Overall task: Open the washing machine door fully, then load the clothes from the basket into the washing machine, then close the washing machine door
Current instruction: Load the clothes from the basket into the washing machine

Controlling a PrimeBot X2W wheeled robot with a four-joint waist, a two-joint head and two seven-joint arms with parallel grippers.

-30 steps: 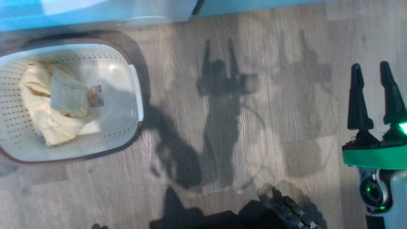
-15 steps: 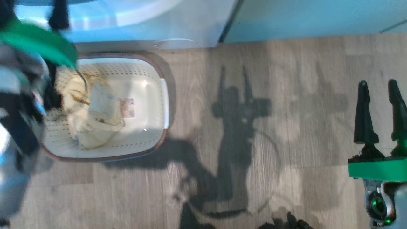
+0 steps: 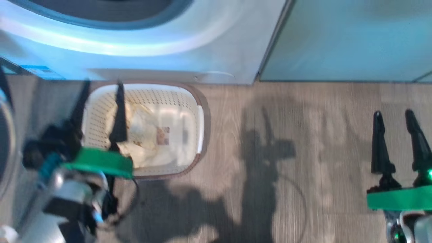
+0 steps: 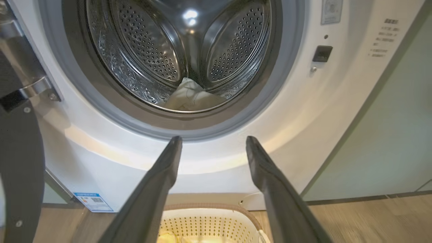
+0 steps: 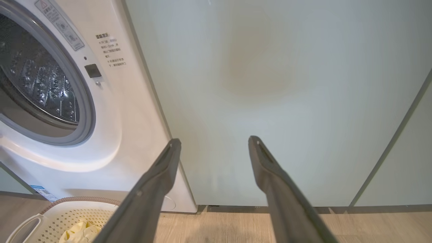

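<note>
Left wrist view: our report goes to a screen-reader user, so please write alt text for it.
The left gripper, jaws open, points at the washing machine and its uncovered drum mouth, where a pale garment lies in the steel drum. Below the gripper stands the cream basket; the open door is at left.

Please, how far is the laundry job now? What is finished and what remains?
Done: the door stands open, and one pale garment lies in the drum. In hand: nothing is gripped. The left gripper hangs open over the basket, and the right gripper is open above the floor. Left: the yellow clothes in the basket must go in, then the door must be closed.
</note>
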